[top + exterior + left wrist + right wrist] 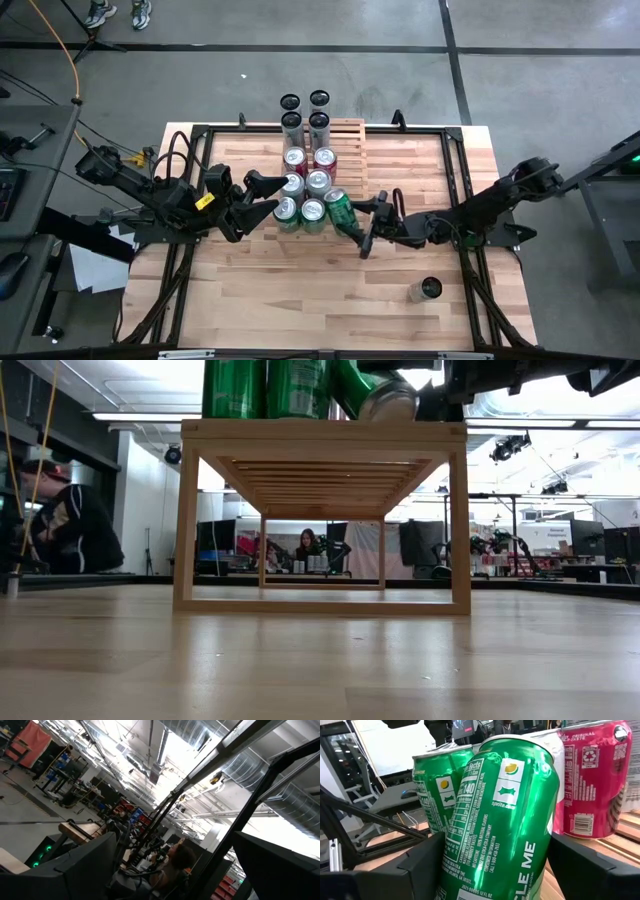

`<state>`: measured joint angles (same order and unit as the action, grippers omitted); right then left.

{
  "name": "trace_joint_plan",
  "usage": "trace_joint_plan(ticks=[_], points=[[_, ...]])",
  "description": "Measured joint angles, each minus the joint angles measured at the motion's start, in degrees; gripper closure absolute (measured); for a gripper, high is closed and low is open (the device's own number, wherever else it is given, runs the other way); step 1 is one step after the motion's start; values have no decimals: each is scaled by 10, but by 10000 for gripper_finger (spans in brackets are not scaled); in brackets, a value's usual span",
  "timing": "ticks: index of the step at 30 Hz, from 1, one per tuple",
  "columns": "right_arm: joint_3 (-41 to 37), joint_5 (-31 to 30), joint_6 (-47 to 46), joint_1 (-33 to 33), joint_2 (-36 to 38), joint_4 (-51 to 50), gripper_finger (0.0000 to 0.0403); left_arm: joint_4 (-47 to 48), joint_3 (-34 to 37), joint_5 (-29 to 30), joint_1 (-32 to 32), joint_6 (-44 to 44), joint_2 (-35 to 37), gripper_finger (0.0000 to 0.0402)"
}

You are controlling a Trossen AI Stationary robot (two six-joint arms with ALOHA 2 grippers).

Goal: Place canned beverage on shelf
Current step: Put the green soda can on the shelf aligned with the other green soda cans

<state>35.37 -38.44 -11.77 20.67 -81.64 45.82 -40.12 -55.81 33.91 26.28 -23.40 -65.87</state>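
Note:
The shelf [350, 138] [320, 432] stands at the table's far middle and carries several cans in rows. At its near right corner a green canned beverage [340, 208] [495, 820] tilts, its top leaning on a neighbouring green can [432, 790]. My right gripper [356, 222] comes in level from the table's right and is shut on it. A red can [592, 780] stands just behind. My left gripper [262, 196] waits open at the left of the cans, tipped upward and holding nothing. My right gripper has the green can's body between its two fingers, one finger [422, 865] against each side of the wall [455, 865]. The fingers lie level, coming from the table's right, across the can. The can sits tilted, its lower end [388, 402] at the shelf's near top edge.
A dark can [426, 290] stands alone on the table near the right front. Several black-topped cans [305, 112] fill the shelf's far end. The black frame rails [460, 200] run along the table's sides. A person [70, 525] sits beyond the table.

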Motion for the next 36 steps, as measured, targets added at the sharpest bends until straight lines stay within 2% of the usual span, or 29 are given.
trace_joint_plan(ticks=[10,16,21,25,29,36], points=[[-1,-5,28,25,73,-35,103,0,0,0,0,0,0,9],[-1,-40,30,34,66,-27,102,0,0,0,0,0,0,9],[-20,-53,72,34,26,110,102,0,0,2,0,-5,0,9],[-16,-15,149,35,11,207,102,8,-2,48,0,-23,-6,9],[8,-5,184,37,11,194,102,152,-55,56,-6,-30,-34,9],[69,-4,234,55,11,135,101,522,-254,16,-27,-30,-118,9]])
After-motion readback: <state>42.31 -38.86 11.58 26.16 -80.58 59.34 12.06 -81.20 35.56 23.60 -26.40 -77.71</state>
